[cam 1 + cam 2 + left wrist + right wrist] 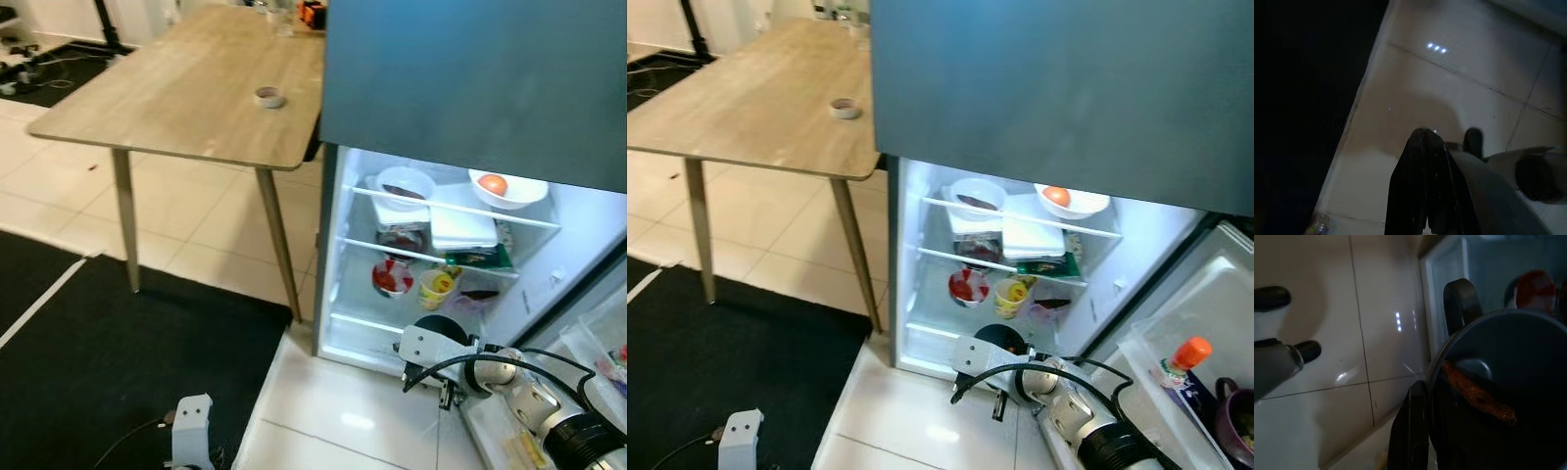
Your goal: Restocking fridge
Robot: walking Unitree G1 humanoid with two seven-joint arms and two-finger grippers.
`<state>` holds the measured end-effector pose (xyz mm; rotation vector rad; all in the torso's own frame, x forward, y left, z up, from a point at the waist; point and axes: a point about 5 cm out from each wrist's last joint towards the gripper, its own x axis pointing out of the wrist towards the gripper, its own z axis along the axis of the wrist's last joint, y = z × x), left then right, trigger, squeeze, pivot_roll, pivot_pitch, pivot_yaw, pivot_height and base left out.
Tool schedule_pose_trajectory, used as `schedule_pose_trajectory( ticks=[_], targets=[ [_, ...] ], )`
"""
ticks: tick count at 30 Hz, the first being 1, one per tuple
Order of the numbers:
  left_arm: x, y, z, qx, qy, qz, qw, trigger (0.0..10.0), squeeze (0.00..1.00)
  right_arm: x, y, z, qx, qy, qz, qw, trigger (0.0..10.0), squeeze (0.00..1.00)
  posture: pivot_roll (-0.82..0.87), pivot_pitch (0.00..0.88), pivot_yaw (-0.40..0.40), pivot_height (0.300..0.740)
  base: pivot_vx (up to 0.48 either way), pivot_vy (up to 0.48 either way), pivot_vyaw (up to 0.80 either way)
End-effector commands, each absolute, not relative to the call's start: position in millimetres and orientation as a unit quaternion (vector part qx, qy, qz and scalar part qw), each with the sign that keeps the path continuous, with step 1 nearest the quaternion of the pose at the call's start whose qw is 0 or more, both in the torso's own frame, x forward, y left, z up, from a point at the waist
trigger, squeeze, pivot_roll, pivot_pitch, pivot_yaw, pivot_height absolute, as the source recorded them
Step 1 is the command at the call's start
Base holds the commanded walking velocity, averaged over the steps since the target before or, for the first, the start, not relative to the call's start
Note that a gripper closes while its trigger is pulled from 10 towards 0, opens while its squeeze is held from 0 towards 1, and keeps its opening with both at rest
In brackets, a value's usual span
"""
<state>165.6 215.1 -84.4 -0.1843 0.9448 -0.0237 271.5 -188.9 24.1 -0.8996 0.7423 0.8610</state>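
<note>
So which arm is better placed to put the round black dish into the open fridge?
The right. Its gripper already holds the round black dish at the bottom of the open white fridge. The left gripper hangs idle over the tiled floor, away from the fridge.

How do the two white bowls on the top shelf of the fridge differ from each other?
The left white bowl holds something dark and flat; the right white bowl holds a round orange-red fruit. The left bowl looks deeper with taller walls, the right one shallower and wider. Both are white, upright, and rest on the same top shelf.
</note>
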Motion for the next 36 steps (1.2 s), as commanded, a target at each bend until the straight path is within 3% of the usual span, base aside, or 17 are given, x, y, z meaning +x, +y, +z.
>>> schedule_pose_trajectory(
  ticks=[1, 27, 36],
  targets=[
    [158, 216, -88, -0.087, 0.468, -0.012, 0.879, 10.0, 0.0, 277, -186, 30, -0.406, 0.327, 0.392, 0.758, 10.0, 0.0, -0.05, 0.0, -0.038, 0.74, 0.341, 0.0, 0.0],
    [162, 215, -86, -0.081, 0.464, -0.013, 0.882, 10.0, 0.0, 275, -183, 31, -0.388, 0.329, 0.395, 0.765, 10.0, 0.0, -0.06, 0.0, -0.034, 0.74, 0.33, 0.0, 0.0],
    [168, 212, -84, -0.078, 0.458, -0.015, 0.886, 10.0, 0.0, 274, -185, 30, -0.384, 0.338, 0.396, 0.763, 10.0, 0.0, -0.05, 0.0, -0.037, 0.74, 0.0, 0.0, -0.76]
  ],
)
